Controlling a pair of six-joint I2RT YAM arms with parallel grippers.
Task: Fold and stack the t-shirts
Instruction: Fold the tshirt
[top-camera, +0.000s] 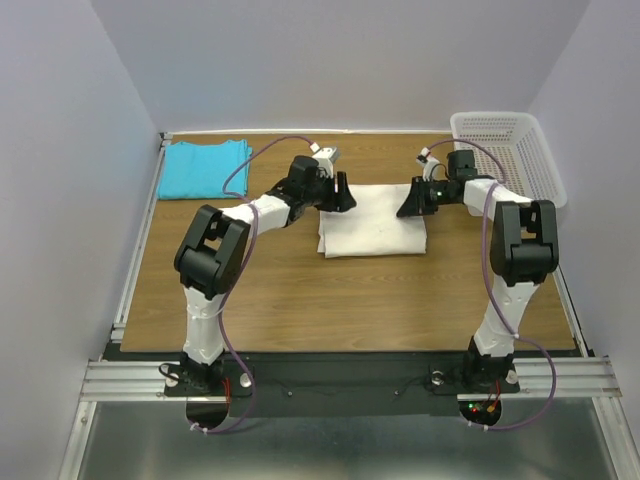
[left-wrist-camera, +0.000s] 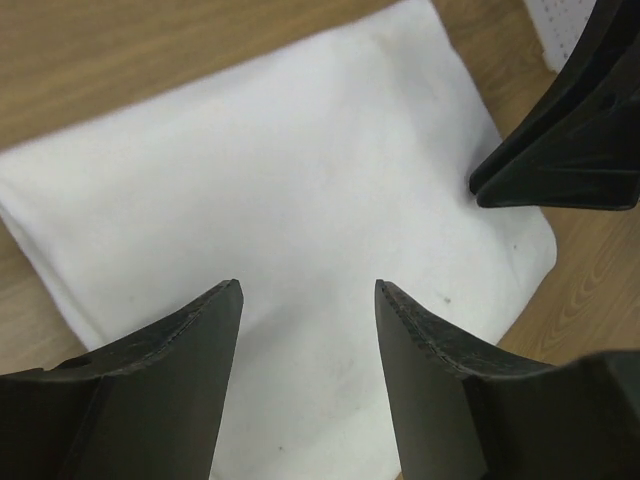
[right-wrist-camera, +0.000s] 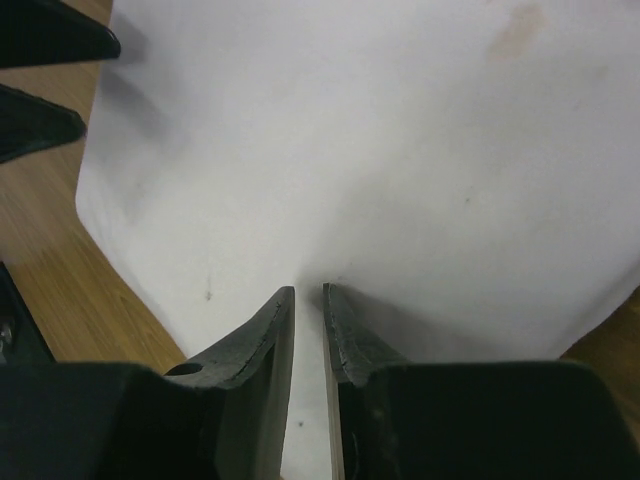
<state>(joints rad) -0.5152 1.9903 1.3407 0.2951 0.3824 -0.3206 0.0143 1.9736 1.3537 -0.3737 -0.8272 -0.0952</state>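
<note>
Pale walls close in a wooden surface (top-camera: 300, 295), with a white perforated basket (top-camera: 500, 128) at its far right corner. Of the 2 shirts, the turquoise t-shirt (top-camera: 205, 168) lies folded flat in the far left corner, and the cream t-shirt (top-camera: 372, 225) lies folded into a neat rectangle at the middle, well apart from it. So the folding looks done, or nearly so, while the stacking is not yet done: 1 shirt has to go on top of the other.

Both arms reach over the cream t-shirt, 1 at each far corner. The left hand (left-wrist-camera: 308, 288) hovers with its fingers spread and nothing between them. The right hand (right-wrist-camera: 308, 290) is narrowed to a thin slit at the shirt's edge, where the cloth puckers at its tips, so it appears to nip the fabric.
</note>
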